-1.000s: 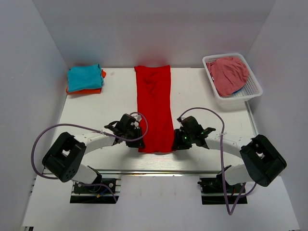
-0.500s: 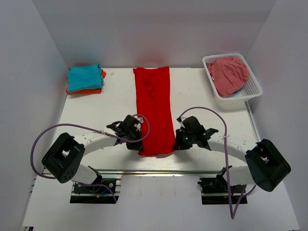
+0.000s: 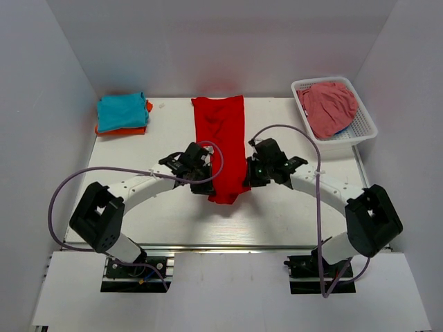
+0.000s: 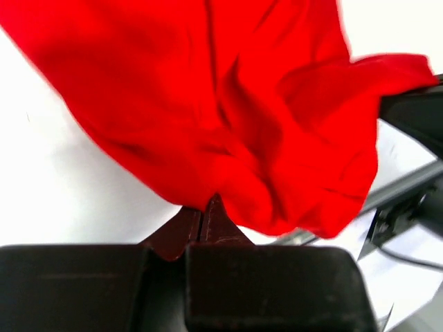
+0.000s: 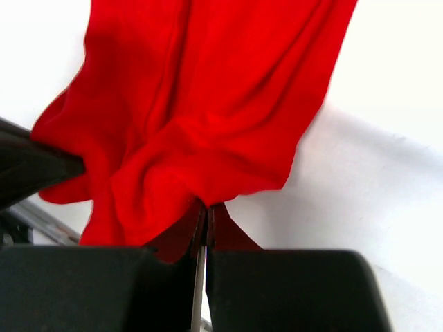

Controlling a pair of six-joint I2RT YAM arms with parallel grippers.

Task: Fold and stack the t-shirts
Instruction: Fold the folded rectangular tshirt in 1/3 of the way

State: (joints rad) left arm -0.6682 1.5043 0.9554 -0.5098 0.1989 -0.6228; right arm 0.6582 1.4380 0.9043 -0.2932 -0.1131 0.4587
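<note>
Both grippers were pinched shut on the red t-shirt, one at each near corner. The left gripper was on the frame-left corner and the right gripper on the frame-right corner. The wrist views confirmed it: cloth bunched right at the closed tips of the left gripper and the right gripper, with no gap between the jaws.

The shirt was a narrow strip, long axis running bottom-to-top through mid-frame. Its far end lay flat on the table at top centre. The near end was off the surface between the two grippers, sagging in the middle with a shadow under it.

Key relation: the free far end lay straight up-frame from both tools, along the strip's own axis. The arms sat symmetric about that axis, neither nearer. My read is that the next fold means carrying the near edge up-frame over the flat part. The two grippers would need to travel parallel and level, or the edge skews.

The stack target, a teal t-shirt on an orange t-shirt, was at upper left, on the left arm's side. The basket with a pink garment was at upper right, well apart from the shirt.
</note>
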